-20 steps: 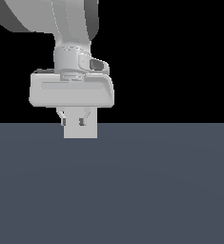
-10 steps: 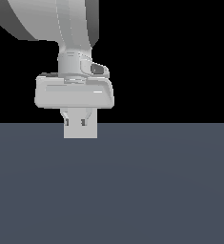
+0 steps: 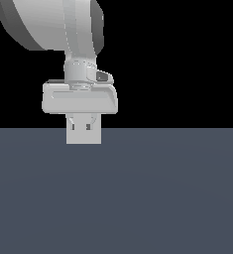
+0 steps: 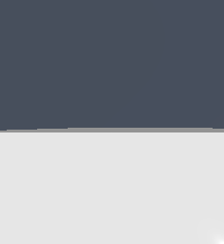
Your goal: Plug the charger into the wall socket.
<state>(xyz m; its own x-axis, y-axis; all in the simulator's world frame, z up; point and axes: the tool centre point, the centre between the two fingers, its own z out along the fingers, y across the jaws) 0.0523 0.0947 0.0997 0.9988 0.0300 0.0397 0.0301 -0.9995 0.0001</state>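
In the exterior view my gripper (image 3: 81,127) hangs from the pale hand (image 3: 80,97), fingers pointing down, right in front of the wall socket (image 3: 83,138). The socket is a light-grey square plate standing upright on the floor. No dark dot shows on it. The two fingers stand close together with pale material between them, which I take to be the charger seen end-on. It blends with the plate. In the wrist view an off-white surface, the charger (image 4: 108,190), fills half the picture very close up. The fingers do not show there.
A dark blue-grey floor (image 3: 162,198) spreads under the gripper and also fills the other half of the wrist view (image 4: 108,62). The background beyond it is black. The thick arm link (image 3: 48,25) rises toward the exterior view's left.
The hand looks slightly narrower and its upper edge sits a little lower. The arm links above it have swung. The fingers have shifted a little to the right and the socket plate stays in the same place.
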